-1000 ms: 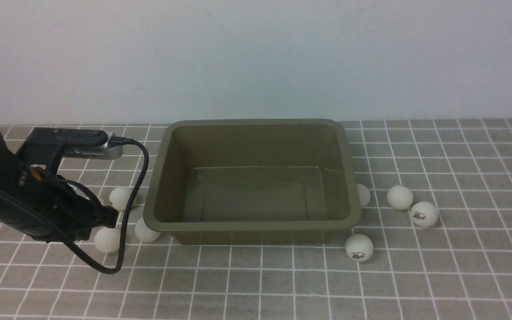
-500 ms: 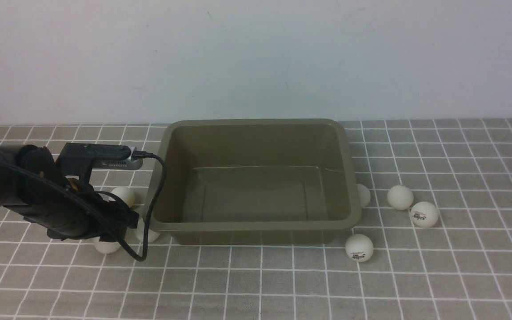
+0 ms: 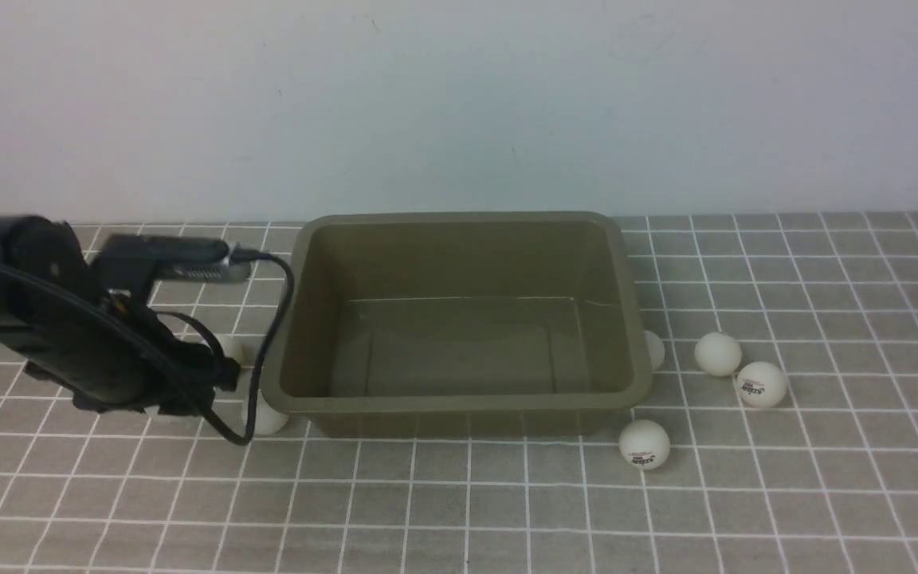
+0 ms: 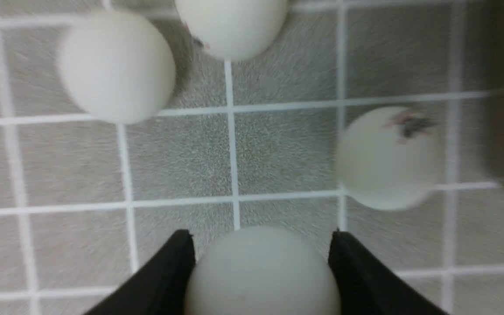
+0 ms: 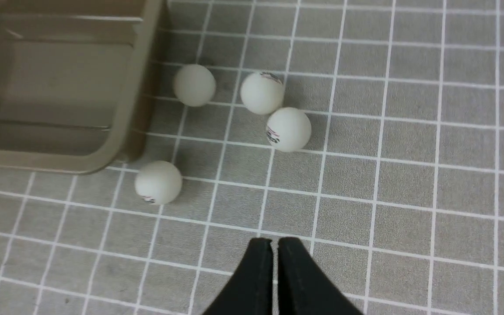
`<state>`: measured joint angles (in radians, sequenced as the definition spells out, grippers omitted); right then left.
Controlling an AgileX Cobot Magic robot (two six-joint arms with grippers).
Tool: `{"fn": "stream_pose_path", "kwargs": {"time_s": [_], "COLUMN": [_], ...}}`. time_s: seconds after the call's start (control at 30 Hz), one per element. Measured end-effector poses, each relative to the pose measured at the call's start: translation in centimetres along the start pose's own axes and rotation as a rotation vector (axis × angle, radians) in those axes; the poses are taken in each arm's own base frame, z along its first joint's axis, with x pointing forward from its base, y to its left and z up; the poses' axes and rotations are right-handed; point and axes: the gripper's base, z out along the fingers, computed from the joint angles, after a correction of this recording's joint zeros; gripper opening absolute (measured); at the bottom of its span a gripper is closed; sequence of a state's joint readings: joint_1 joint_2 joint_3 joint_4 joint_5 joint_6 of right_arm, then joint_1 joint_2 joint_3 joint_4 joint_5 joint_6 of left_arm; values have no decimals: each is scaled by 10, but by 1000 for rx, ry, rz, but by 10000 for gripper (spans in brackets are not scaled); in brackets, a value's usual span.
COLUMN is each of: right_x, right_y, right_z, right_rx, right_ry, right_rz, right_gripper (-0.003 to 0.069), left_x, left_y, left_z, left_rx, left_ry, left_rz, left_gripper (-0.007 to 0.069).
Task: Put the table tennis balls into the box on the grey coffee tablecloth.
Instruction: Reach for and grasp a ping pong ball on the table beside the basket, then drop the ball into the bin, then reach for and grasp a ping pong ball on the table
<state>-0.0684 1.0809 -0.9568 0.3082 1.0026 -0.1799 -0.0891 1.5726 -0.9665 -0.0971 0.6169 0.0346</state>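
While the left gripper (image 4: pixel 260 236) pinches one ball (image 4: pixel 260 280) just beside the empty box (image 3: pixel 459 405), its smooth curve could slip free; the right gripper (image 5: pixel 274 245) hangs closed, holding nothing.

Left gripper (image 4: pixel 260 238): held ball (image 4: pixel 260 280) between its fingers (image 4: pixel 164 280); three loose balls (image 4: pixel 116 65) (image 4: pixel 232 26) (image 4: pixel 383 157) on the tablecloth (image 3: pixel 507 510) just ahead; box (image 3: pixel 459 402) just to its right. Right gripper (image 5: pixel 274 245): four balls (image 5: pixel 194 85) (image 5: pixel 261 92) (image 5: pixel 288 129) (image 5: pixel 158 182) on the tablecloth ahead, box ahead on its left, nearest ball (image 5: pixel 158 182) beside the box corner.
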Motion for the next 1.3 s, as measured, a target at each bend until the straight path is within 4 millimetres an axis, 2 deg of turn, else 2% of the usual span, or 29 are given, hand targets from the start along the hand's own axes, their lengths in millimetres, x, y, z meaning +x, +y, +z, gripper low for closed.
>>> {"fn": "stream_pose_path", "kwargs": {"time_s": [0.07,0.1,0.23,0.27,0.3,0.33,0.4,0.47,0.5,0.57,0.63,0.73,0.8,0.83,0.9,0.93,0.97,1.0,1.03,1.07,1.13,1.17,1.23,1.3], "right_x": [-7,-13,-28,-28,-31,-37,-42,-44,-45,-43,-41,-36,-36,-33,-30,-28,-27,-27,-27,-27,-29,-33,-44,-63], "right_y": [-3,-6,-8,-8,-6,-1,2,2,3,0,-2,-5,-6,-9,-10,-11,-11,-11,-11,-11,-11,-10,-3,17], "right_z": [16,29,75,75,85,104,119,146,148,174,194,219,226,238,247,249,250,249,248,246,234,226,204,173], "right_rx": [-3,-5,-25,-25,-29,-31,-24,-5,-1,24,39,50,53,59,62,63,62,62,60,58,51,46,13,-78], "right_ry": [30,50,139,139,154,170,176,217,218,273,312,343,340,337,341,350,358,361,378,400,441,443,402,288], "right_rz": [15,18,-6,-6,-20,-51,-65,-70,-76,-81,-79,-78,-76,-74,-68,-64,-63,-63,-62,-61,-51,-46,-16,7], "right_gripper": [51,87,232,232,272,344,402,471,482,528,547,552,552,539,478,433,374,349,351,360,361,361,361,361], "left_x": [-3,-6,-17,-18,-20,-24,-30,-36,-38,-44,-49,-55,-60,-66,-74,-76,-78,-79,-81,-82,-81,-79,-71,-61], "left_y": [-4,-10,-39,-39,-44,-58,-70,-80,-81,-86,-88,-90,-90,-89,-86,-84,-79,-78,-65,-53,-20,-6,26,49], "left_z": [-24,-42,-71,-72,-72,-69,-58,-40,-37,-18,-7,-3,-8,-19,-40,-47,-61,-66,-84,-95,-112,-115,-113,-102], "left_rx": [21,43,140,143,158,191,212,222,223,223,224,217,206,189,152,130,102,97,51,17,-47,-73,-121,-146], "left_ry": [-48,-105,-215,-218,-220,-214,-191,-146,-137,-71,-10,47,43,31,-4,-15,-45,-58,-100,-128,-156,-150,-108,-53], "left_rz": [-10,-6,73,71,82,120,144,165,164,159,147,141,148,162,188,197,203,203,184,159,58,23,-64,-133], "left_gripper": [346,346,346,346,346,346,346,346,346,367,435,532,543,527,421,350,245,224,97,53,13,4,-5,-5]}}
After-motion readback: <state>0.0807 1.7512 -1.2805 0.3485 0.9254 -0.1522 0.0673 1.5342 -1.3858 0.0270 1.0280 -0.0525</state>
